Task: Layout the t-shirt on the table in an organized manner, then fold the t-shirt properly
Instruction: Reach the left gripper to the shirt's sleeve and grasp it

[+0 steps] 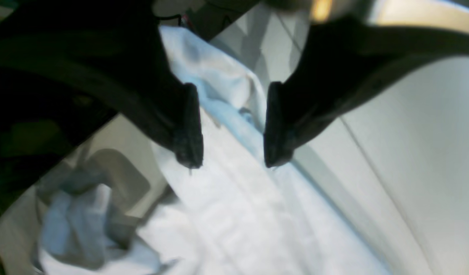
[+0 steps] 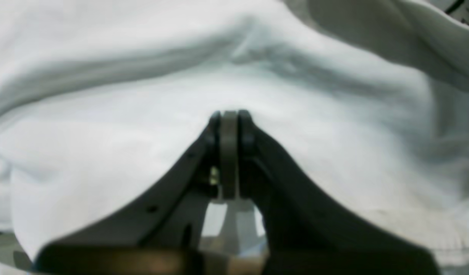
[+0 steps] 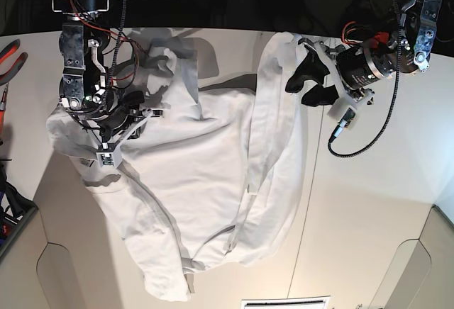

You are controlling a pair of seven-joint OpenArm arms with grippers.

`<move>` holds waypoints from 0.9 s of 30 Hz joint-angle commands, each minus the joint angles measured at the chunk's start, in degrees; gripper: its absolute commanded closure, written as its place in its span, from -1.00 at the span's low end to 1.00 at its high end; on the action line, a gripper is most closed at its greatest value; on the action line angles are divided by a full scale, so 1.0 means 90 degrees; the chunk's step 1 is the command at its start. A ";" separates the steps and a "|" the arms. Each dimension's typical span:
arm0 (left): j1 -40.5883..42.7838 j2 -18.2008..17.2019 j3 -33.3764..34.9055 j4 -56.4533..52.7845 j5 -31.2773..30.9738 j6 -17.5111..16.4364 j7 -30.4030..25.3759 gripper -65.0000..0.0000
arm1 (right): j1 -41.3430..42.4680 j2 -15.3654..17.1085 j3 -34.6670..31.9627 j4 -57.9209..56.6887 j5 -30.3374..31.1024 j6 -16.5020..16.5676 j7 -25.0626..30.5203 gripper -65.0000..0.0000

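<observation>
Currently the t-shirt (image 3: 206, 181) lies spread but rumpled over the centre and left of the table (image 3: 369, 203) in the base view, w/ one long side folded inward as a band running from top centre down to the lower middle. Fold looks partly made, not tidy; lower hem bunched near the bottom edge.

Left gripper (image 3: 306, 82), upper right of base view, hangs just beside the top end of that band. Jaws apart, nothing between them; in the left wrist view the left gripper (image 1: 232, 126) straddles white cloth w/o pinching it. Prob. positioned there to drop or re-take the band's top edge.

Right gripper (image 3: 106, 149), upper left of base view, sits down in the fabric near the shirt's left side. Right wrist view: jaws pressed together, cloth all around the right gripper (image 2: 229, 114), but can't tell if any fabric is caught in them. Likely anchoring that side so the shirt doesn't slide.

Judgement: layout/first fold stage, approx. midway.
</observation>
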 commanded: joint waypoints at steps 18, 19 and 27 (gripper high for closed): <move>-0.0406 -0.0070 0.1474 0.0112 0.1787 0.0087 -0.0308 0.01 | -0.0015 0.0032 0.0002 -0.0032 -0.0117 -0.0044 -0.0270 0.97; -0.0406 -0.0070 0.1511 0.0112 0.1880 0.0085 -0.0308 0.01 | -0.0012 0.0032 0.0002 -0.0032 -0.0114 -0.0046 -0.0270 0.97; -0.0408 -0.0005 0.1882 0.0109 0.2404 0.1078 -0.0352 0.03 | -0.0005 0.0032 0.0002 -0.0032 -0.0114 -0.0046 -0.0265 0.97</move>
